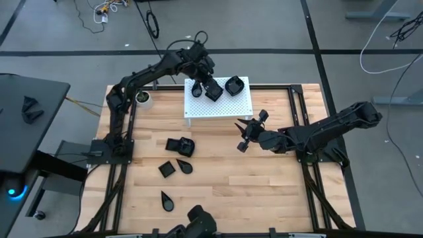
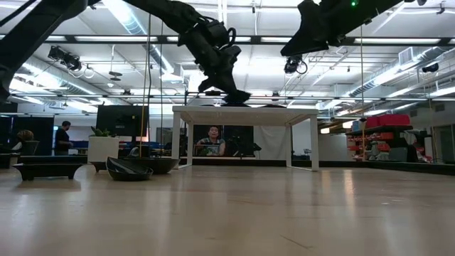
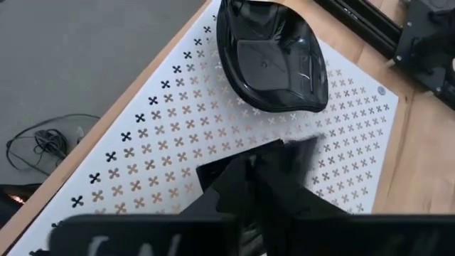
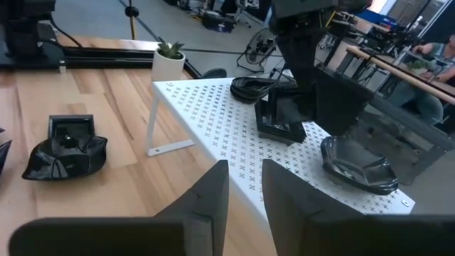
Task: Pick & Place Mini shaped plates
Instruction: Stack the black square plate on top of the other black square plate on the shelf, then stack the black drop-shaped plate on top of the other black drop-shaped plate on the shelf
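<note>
A white perforated shelf stands at the table's far middle. On it lie a black shell-shaped mini plate and another black plate. Between them sits a square black mini plate, with my left gripper down on it and shut. Several more black mini plates lie on the wood at the left. My right gripper hovers open just in front of the shelf, with nothing between its fingers. My left gripper holds the square plate at its rim, coming down at a slant from the table's far left. Its own fingers hide the exact spot. The plate sits flat on the shelf top, between the two other plates.
A small white pot with a plant stands left of the shelf. Black rails frame the table. Loose plates lie at the left and near-left. Bare wood lies in front of the shelf.
</note>
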Motion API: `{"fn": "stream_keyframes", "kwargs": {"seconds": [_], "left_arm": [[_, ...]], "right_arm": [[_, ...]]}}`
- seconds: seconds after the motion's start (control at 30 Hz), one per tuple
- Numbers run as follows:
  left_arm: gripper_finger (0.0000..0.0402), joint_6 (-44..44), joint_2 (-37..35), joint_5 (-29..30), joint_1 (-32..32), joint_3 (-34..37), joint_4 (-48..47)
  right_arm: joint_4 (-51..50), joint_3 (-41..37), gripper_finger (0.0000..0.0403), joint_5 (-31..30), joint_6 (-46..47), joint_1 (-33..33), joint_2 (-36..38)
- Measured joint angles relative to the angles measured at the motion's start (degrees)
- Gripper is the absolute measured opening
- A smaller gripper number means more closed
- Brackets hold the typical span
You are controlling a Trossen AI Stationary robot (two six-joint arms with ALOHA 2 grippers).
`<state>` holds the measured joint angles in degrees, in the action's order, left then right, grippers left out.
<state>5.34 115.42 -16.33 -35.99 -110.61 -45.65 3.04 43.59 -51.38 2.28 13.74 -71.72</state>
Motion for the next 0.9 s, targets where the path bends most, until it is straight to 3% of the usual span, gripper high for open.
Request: {"fn": "stream_keyframes", "kwargs": {"seconds": [0.37, 0.6, 0.67, 0.77, 0.9], "left_arm": [[0.0132, -0.02, -0.70, -0.41, -1.04, 0.00, -1.28], [0.0153, -7.85, -9.20, -0.07, -1.52, 0.00, -13.66], [0.0153, -9.56, -12.36, -0.29, -0.31, 1.58, -15.47], [0.0153, -10.67, -19.03, -0.39, 2.24, 8.76, -14.74], [0.0153, -6.89, -30.08, 1.42, 7.10, 24.97, -6.16]], "right_arm": [[-0.24, 0.00, 0.0089, 0.01, -0.12, -0.04, 0.00], [-0.23, 0.00, 0.0089, 0.01, -1.19, -1.16, -0.02], [0.02, 0.00, 0.0089, 0.46, 3.19, -1.84, -0.07], [0.81, 0.01, 0.0089, 6.90, 6.83, -3.83, -0.70], [5.57, 0.00, 0.0089, 20.58, 8.00, -6.45, -3.08]]}}
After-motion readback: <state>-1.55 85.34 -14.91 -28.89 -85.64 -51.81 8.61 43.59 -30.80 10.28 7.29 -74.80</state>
